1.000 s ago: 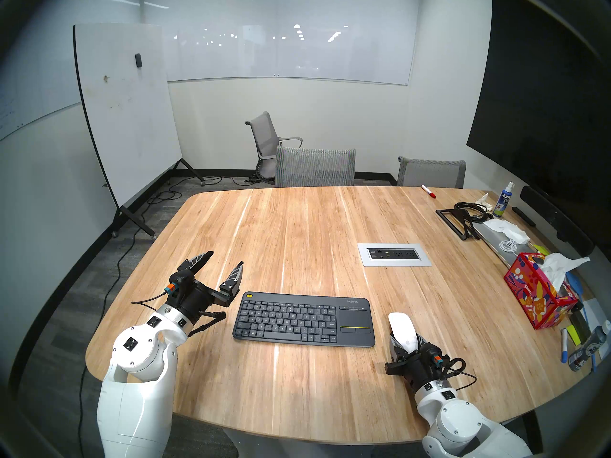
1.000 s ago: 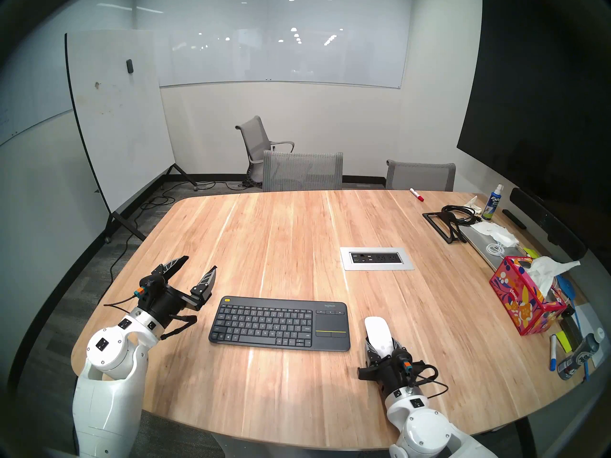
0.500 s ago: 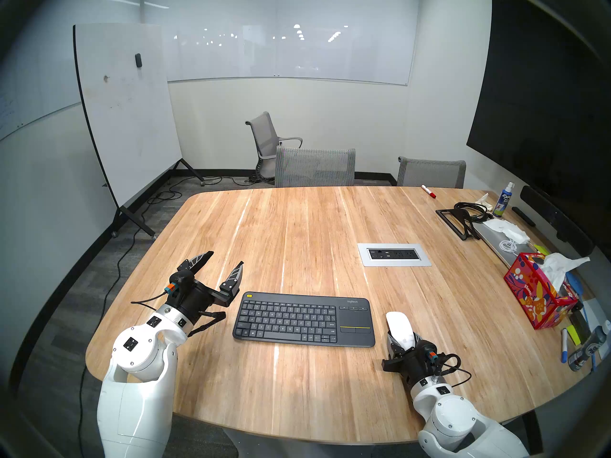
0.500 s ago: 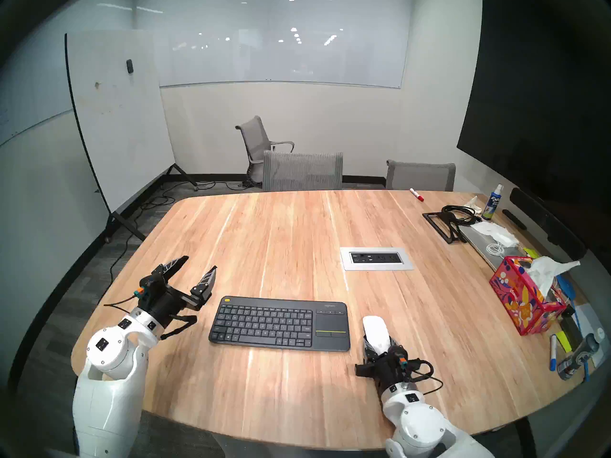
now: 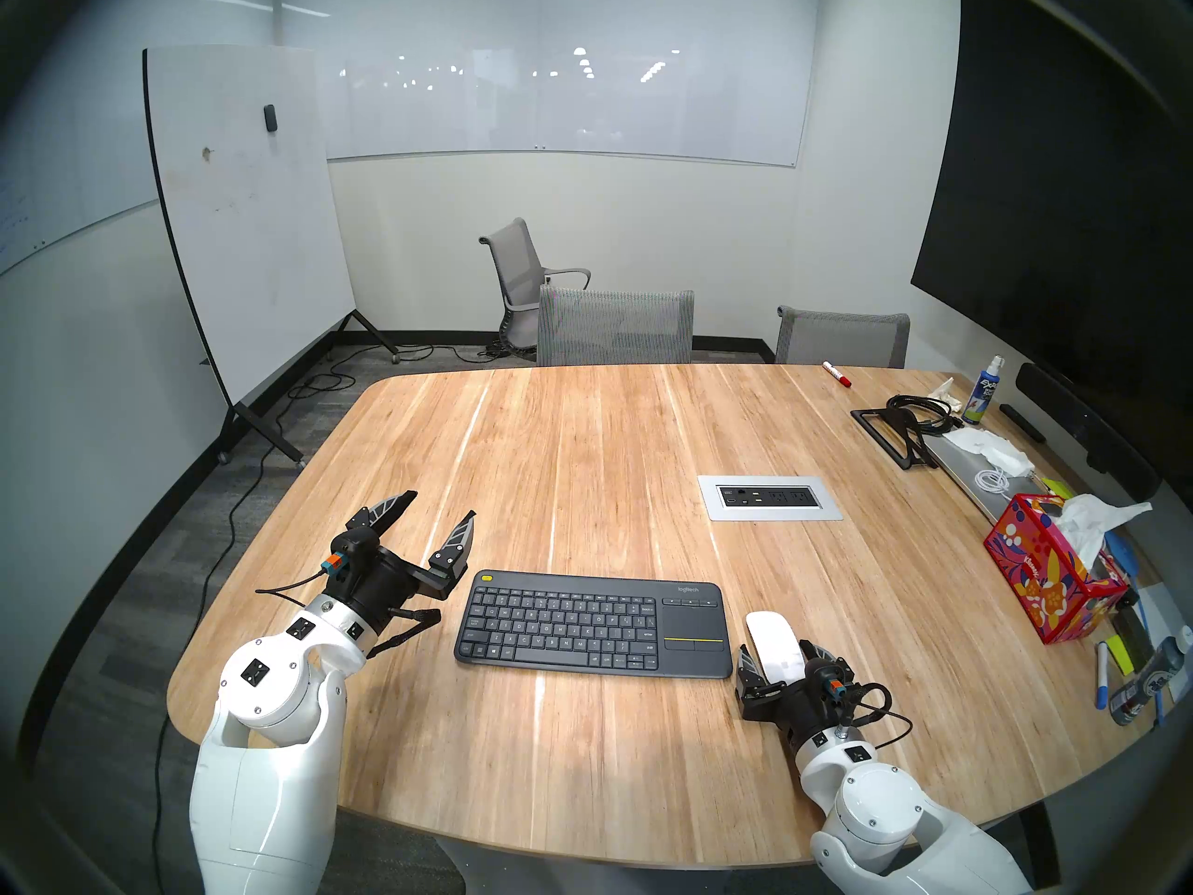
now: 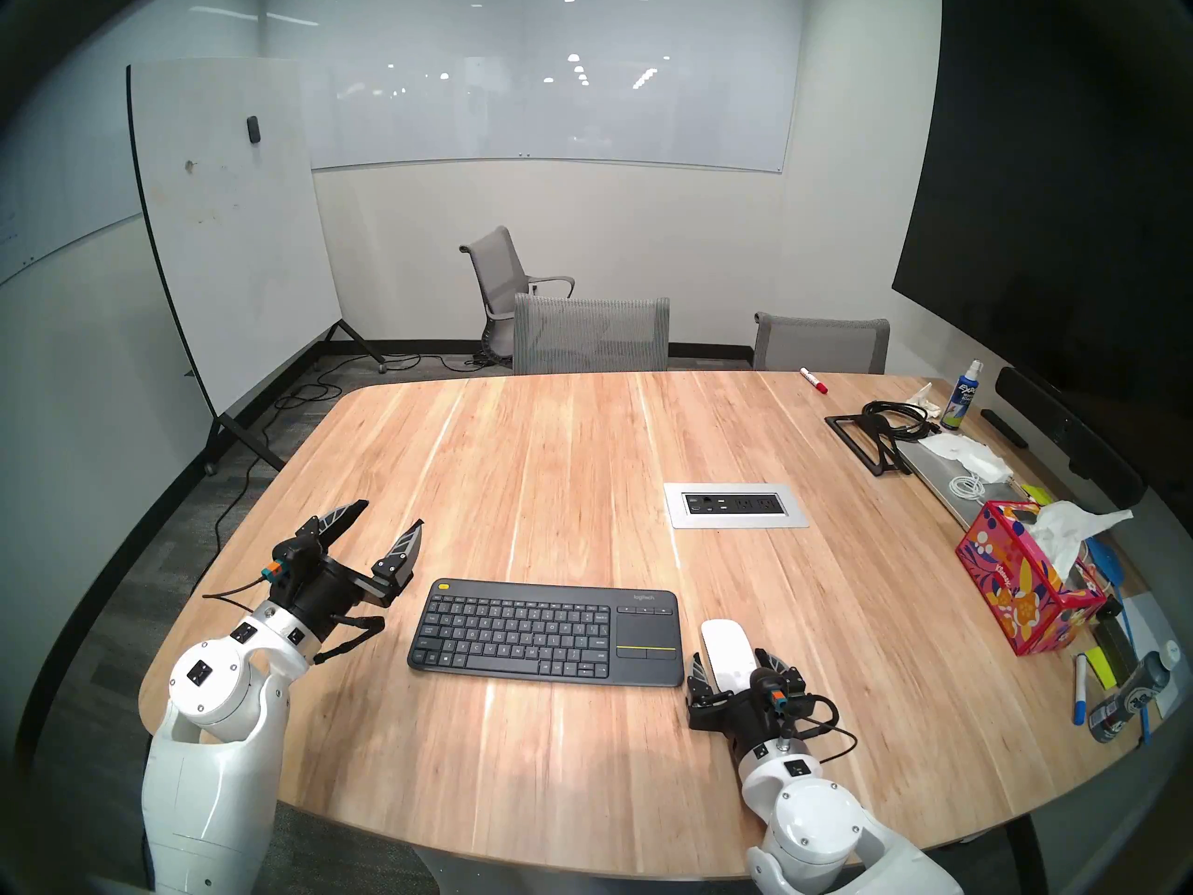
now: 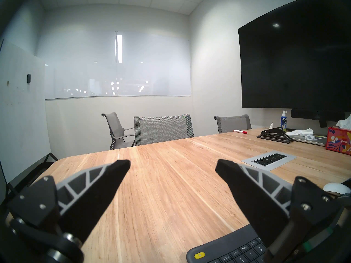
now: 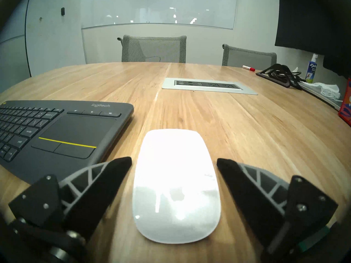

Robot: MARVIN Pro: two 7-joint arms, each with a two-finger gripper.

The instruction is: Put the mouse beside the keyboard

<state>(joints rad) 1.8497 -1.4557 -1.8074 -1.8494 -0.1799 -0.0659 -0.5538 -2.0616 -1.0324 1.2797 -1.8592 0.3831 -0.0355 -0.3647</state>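
Observation:
The white mouse (image 5: 771,640) lies flat on the wooden table (image 5: 581,461), just right of the keyboard's touchpad end, with a narrow gap between them. It also shows in the right wrist view (image 8: 176,181). The dark grey keyboard (image 5: 581,622) lies near the front edge. My right gripper (image 5: 781,655) is open, one finger on each side of the mouse's near half, with wood showing in both gaps in the right wrist view (image 8: 174,160). My left gripper (image 5: 441,506) is open and empty, above the table by the keyboard's far left corner (image 7: 228,253).
A power outlet panel (image 5: 768,498) is set in the table behind the mouse. A red tissue box (image 5: 1052,584), markers, a can, a laptop stand (image 5: 894,432) and a spray bottle crowd the right edge. Grey chairs (image 5: 613,325) stand at the far side.
My right gripper carried the mouse a little left toward the keyboard, then opened and let it go on the table. The left arm has not moved.

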